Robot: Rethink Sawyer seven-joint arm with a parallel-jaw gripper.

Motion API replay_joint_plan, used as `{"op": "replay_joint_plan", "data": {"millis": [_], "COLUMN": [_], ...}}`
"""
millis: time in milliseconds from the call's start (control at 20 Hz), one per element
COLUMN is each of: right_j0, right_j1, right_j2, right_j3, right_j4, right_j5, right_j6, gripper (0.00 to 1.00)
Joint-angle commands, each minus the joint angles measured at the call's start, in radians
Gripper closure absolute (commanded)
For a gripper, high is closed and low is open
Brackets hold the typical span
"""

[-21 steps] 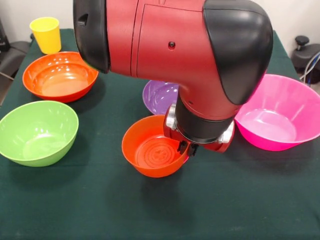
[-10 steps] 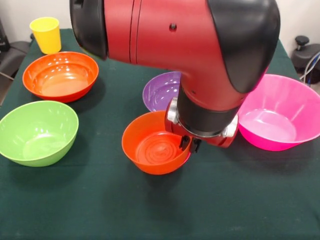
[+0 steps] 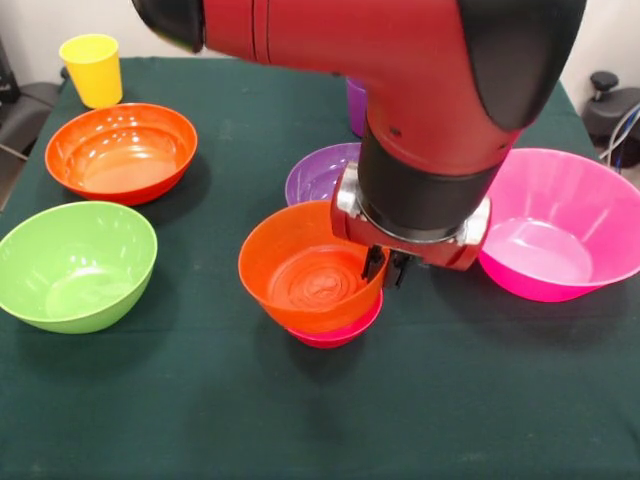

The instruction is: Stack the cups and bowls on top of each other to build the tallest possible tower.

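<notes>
Currently the gripper [image 3: 385, 268] sits at the right rim of the small orange bowl [image 3: 305, 275], its two dark fingers pinched on that rim, one inside and one outside. The small orange bowl is tilted toward the viewer's left and is being lifted out of the small red-magenta bowl [image 3: 340, 330], of which only a lower crescent shows beneath it; both are near the middle of the green tablecloth [image 3: 200, 400].

Directly behind the small red-magenta bowl lies the purple bowl [image 3: 318, 180], partly covered by the arm [image 3: 420, 120]. A purple cup [image 3: 355, 105] shows as a sliver behind the arm. The huge pink bowl [image 3: 575, 225] stands just right of the gripper, its rim close to the wrist housing.

To the left, well apart from the small red-magenta bowl, rest the lime green bowl [image 3: 75, 265] near the table's left edge and the large orange bowl [image 3: 120, 150] behind it. The yellow cup [image 3: 92, 68] stands upright at the far left corner.

Open cloth extends across the whole front strip and between the small red-magenta bowl and the lime green bowl.
</notes>
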Motion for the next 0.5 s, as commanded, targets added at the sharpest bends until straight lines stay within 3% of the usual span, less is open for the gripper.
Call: {"op": "replay_joint_plan", "data": {"millis": [50,500], "right_j0": [0.007,0.008], "right_j1": [-0.038,-0.091], "right_j2": [0.015,-0.025], "right_j3": [0.146,0.266], "right_j4": [-0.009,0.041], "right_j5": [0.083,0.021], "right_j6": [-0.131,-0.112], "gripper": [1.0,1.0]}}
